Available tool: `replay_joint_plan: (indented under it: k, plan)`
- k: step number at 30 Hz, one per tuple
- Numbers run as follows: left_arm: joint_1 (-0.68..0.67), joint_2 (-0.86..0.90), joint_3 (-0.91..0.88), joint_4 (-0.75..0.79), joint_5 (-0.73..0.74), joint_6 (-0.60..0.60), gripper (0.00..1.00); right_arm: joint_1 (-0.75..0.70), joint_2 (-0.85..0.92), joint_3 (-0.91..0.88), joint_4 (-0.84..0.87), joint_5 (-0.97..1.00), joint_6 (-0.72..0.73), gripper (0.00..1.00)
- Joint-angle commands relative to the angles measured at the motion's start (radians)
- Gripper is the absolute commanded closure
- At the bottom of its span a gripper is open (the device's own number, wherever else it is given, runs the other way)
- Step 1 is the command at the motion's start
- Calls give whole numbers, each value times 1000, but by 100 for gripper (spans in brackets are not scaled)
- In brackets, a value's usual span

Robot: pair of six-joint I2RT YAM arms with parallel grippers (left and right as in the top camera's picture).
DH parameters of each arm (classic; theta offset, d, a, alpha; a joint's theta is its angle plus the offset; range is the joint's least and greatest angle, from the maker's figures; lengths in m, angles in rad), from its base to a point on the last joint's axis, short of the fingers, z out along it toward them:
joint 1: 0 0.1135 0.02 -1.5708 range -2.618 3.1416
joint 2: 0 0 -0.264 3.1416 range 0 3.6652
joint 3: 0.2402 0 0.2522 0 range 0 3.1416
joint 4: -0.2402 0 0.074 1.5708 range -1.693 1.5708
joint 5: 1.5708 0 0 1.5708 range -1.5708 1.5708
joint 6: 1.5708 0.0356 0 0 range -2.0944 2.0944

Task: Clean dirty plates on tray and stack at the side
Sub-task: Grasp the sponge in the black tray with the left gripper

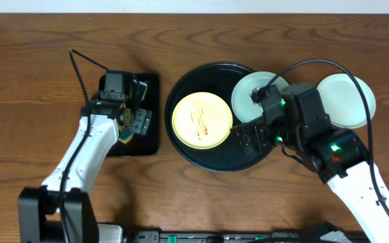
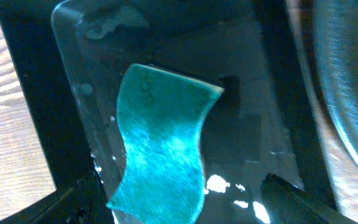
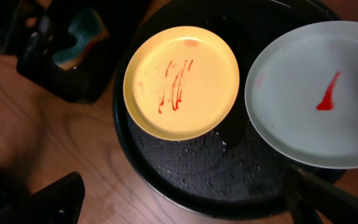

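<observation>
Hovering empty, the right pincer (image 3: 185, 200) gapes wide over the tray (image 3: 185, 163), left pincer (image 2: 179, 190) spread above the sponge (image 2: 160, 124).

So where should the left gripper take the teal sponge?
Across its short width near the middle, straight down from above. The teal sponge lies on its broad face in the small black tray, both long edges look free, and the open left gripper hangs over it.

- My table (image 1: 32, 40) is brown wood, its grain running side to side.
- Past its far edge I see a pale strip of wall (image 1: 194, 5).
</observation>
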Motion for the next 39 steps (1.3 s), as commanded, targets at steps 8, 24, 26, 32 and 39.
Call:
replay_joint_plan:
  k: [8,24,26,32,39]
  plan:
    - [81,84,14,103,81,30,17,4,-32,15,-33,-5,-51,1]
    - [82,211,14,143,158,30,36,4,-32,15,-27,-5,-49,1]
    - [82,217,14,151,158,29,39,4,-32,15,-27,-5,-50,1]
    - [90,217,14,172,158,25,45,4,-32,15,-27,-4,-50,1]
    - [110,196,14,164,158,-2,47,4,-32,15,-27,-4,-50,1]
